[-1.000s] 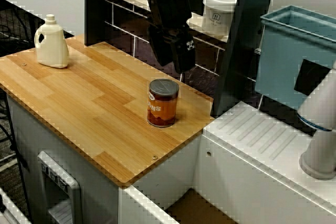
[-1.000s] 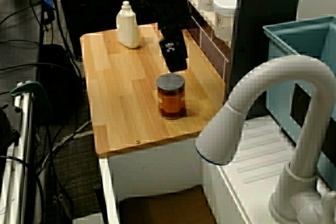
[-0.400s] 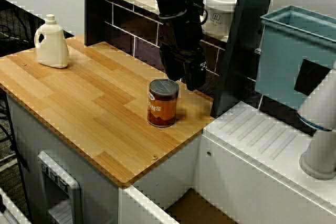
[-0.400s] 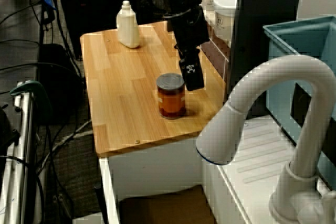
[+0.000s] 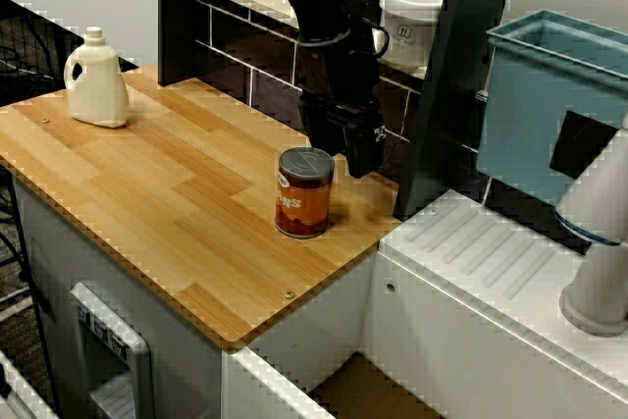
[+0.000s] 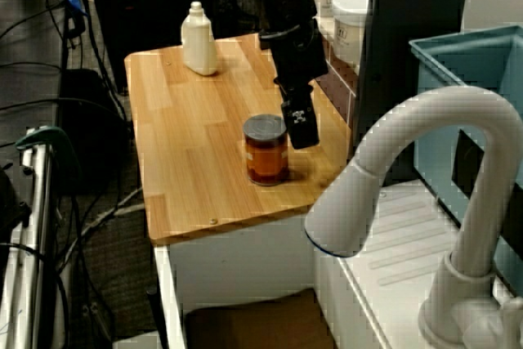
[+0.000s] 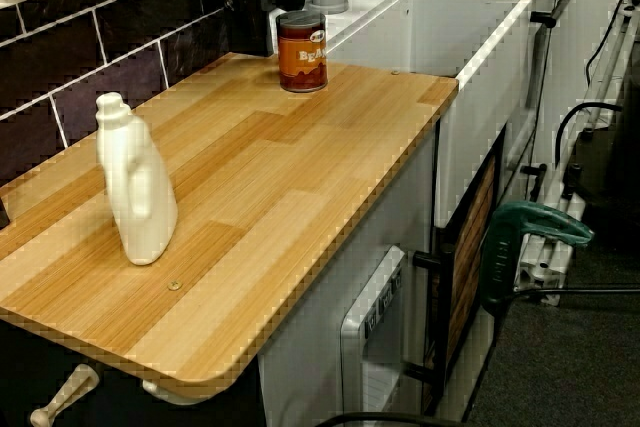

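**Gripper beside the single can at the counter's sink end**

I count one can [image 5: 304,193]. It stands upright with its lid up and its long axis vertical, on the wooden counter [image 5: 147,183] near the corner by the sink. My gripper [image 5: 361,156] hangs just beside it on the wall side, tip about halfway down the can. I cannot tell whether the pincer is open or closed, or whether it touches the can. One white bottle [image 5: 95,80] stands well apart at the other end. The view over the faucet [image 6: 425,161] shows two white tubs [image 6: 351,14] on the shelf. The low view from the bottle end shows the can's label facing along the counter.
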Available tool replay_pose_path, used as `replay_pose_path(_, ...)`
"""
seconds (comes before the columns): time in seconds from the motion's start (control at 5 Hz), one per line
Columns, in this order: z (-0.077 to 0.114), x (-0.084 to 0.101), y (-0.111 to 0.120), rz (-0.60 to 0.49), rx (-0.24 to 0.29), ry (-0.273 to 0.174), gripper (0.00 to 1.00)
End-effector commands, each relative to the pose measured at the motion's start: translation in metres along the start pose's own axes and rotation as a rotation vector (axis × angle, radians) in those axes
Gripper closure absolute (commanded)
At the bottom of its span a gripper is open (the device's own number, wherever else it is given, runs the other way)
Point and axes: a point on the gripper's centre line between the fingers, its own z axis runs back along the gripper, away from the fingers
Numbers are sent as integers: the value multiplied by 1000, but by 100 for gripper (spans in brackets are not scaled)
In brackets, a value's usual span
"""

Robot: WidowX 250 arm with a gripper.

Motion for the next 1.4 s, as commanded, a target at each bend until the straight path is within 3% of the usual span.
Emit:
replay_pose_path(0.0, 15, -17, 0, -19, 11, -29, 0)
replay_pose_path(1.0, 50, -102, 21, -47, -42, -1, 0)
replay_pose_path(1.2, 54, -109, 25, -48, -47, -4, 0)
